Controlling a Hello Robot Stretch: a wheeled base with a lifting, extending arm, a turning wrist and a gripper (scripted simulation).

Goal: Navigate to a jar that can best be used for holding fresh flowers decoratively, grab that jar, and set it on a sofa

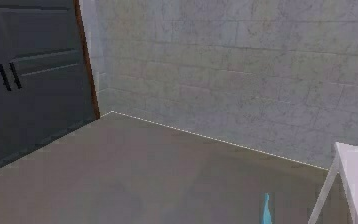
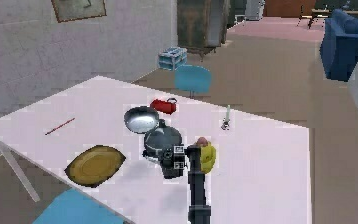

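The fingers [image 2: 155, 148] show against a dark round pot [image 2: 165, 133] that stands on the white surface [image 2: 267, 170], so I cannot tell how they stand or whether they hold anything. Just right of them sit two white marker squares. From there the arm [image 2: 197, 195], a dark square bar, runs straight down to the arm side view's bottom edge. A yellow rounded thing [image 2: 206, 157] sits just beside the arm's far end, on its right; whether it is the jar I cannot tell. Past the pot are a grey bowl [image 2: 138, 119] and a red thing [image 2: 167, 105]. A blue sofa [image 2: 345, 45] stands well apart, upper right.
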